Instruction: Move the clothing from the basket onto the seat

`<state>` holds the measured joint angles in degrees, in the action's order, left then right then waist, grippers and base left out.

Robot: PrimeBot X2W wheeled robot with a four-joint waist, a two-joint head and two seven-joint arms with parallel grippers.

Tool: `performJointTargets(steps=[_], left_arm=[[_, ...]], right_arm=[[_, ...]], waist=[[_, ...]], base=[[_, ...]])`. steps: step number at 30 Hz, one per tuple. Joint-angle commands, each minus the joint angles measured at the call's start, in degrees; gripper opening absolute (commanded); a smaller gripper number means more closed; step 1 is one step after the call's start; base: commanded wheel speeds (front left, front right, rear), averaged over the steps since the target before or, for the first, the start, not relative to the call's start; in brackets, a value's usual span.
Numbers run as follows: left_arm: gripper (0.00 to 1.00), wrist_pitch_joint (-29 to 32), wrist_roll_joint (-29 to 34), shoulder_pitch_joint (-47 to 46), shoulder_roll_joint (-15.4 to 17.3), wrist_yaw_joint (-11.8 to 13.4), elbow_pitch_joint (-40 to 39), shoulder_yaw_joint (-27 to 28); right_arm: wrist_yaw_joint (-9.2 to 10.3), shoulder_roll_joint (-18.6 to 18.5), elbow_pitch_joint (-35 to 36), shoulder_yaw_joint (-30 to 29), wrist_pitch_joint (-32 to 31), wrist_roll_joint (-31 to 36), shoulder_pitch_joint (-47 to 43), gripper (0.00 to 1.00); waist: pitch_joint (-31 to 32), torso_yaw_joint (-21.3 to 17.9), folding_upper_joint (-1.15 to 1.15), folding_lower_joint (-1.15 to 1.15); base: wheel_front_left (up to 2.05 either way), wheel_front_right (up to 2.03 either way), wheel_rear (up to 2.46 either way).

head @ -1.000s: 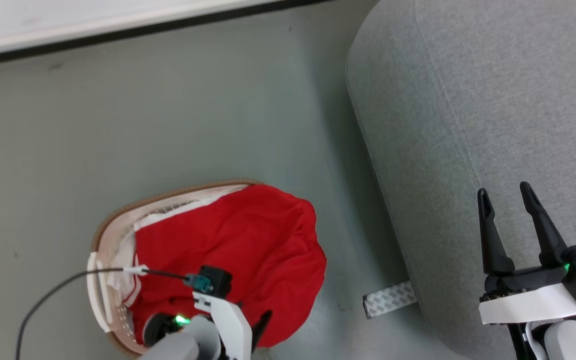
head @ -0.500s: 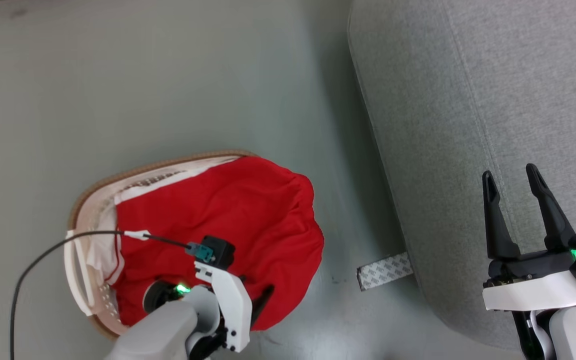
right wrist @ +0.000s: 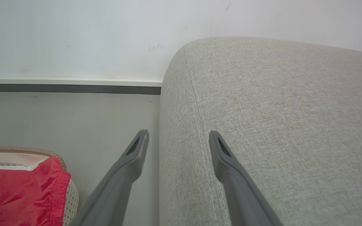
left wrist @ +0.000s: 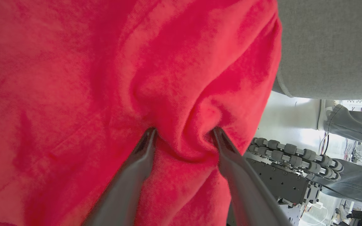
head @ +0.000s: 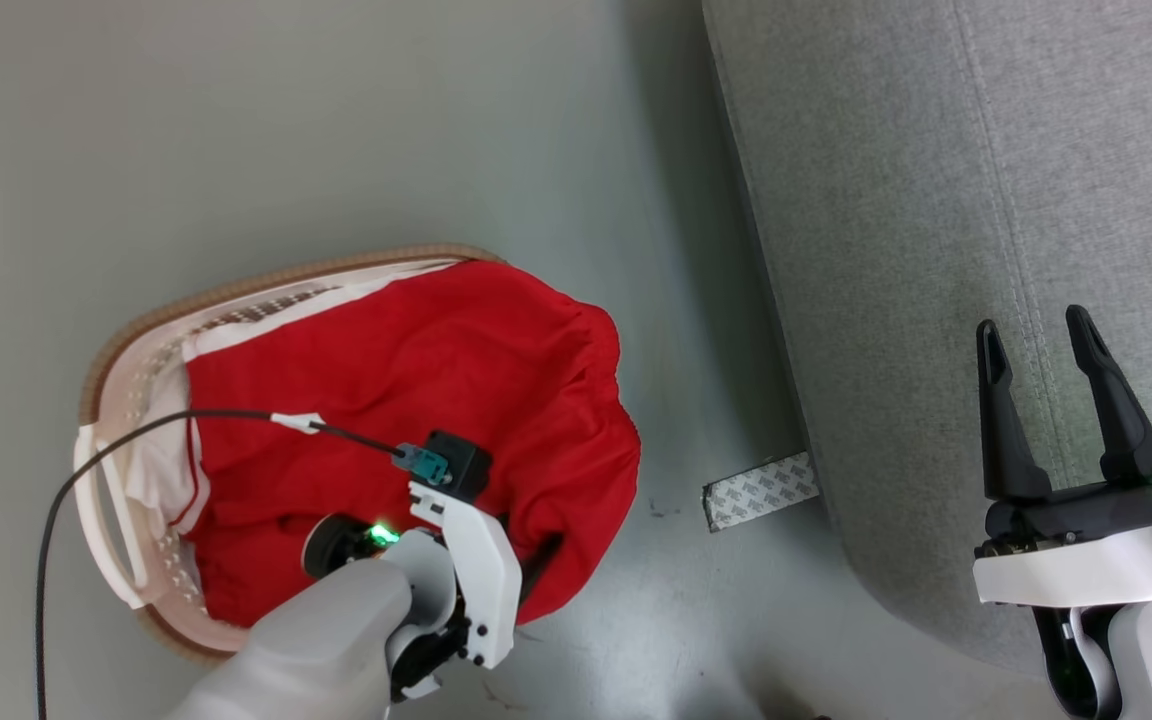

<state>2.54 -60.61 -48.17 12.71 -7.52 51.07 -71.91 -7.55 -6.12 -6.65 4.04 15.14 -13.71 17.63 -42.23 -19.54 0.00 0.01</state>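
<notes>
The white basket [head: 266, 287] with its tan rim stands on the floor, heaped with red clothing [head: 416, 380] that spills over its near right side. A white-trimmed red piece [head: 194, 470] shows at its left end. My left gripper [left wrist: 184, 133] is open and pushed down into the red cloth, a raised fold bunched between its fingers [left wrist: 143, 150]. The grey seat [head: 936, 200] rises on the right. My right gripper [head: 1033, 325] hovers open and empty over the seat's edge seam. From the right wrist, the right gripper [right wrist: 178, 133], seat [right wrist: 278, 125] and basket [right wrist: 24, 149] are also in sight.
A patterned grey strip [head: 761, 492] lies on the floor at the seat's base, between basket and seat. A black cable [head: 136, 430] arcs over the basket's left end. A person's trouser legs [left wrist: 350, 122] and my wheeled base [left wrist: 294, 153] show beyond the cloth. A wall skirting [right wrist: 68, 82] runs behind.
The head camera has tilted down, so the whole picture has slid upward. My left arm has pushed farther into the red cloth. The right gripper keeps its open pose.
</notes>
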Motion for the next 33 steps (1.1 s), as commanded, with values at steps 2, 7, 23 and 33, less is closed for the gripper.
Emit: performJointTargets(steps=[2, 7, 23, 33], left_arm=[[0.0, -0.6, -0.52, -0.94, 0.46, 0.11, -0.56, -0.49], [0.0, -2.63, -0.58, -0.35, 0.5, 0.1, -2.14, -1.25], [0.0, -14.04, -6.38, 7.63, 2.39, 0.1, -9.87, -1.54], [0.0, -17.14, -6.7, 6.96, 6.22, 0.1, -16.72, -1.25]], right_arm=[[0.12, -0.11, 0.36, -0.37, 0.02, 0.3, 1.08, 1.0], [0.12, 0.12, -0.33, -1.01, 0.03, 0.57, 0.84, 1.0], [0.12, -0.8, -3.45, 0.22, 0.02, 1.11, -5.14, 1.0], [0.12, -0.86, -5.76, 0.35, 0.02, 1.3, -11.49, 1.0]], waist=[[-0.47, 0.44, 0.0, -0.01], [0.89, 1.6, 0.0, -0.01], [22.1, 9.27, 0.0, -0.01], [34.59, 13.76, 0.0, -0.01]], base=[[0.02, 0.02, 0.02], [0.0, 0.0, 0.0], [0.0, 0.0, 0.0], [0.0, 0.0, 0.0]])
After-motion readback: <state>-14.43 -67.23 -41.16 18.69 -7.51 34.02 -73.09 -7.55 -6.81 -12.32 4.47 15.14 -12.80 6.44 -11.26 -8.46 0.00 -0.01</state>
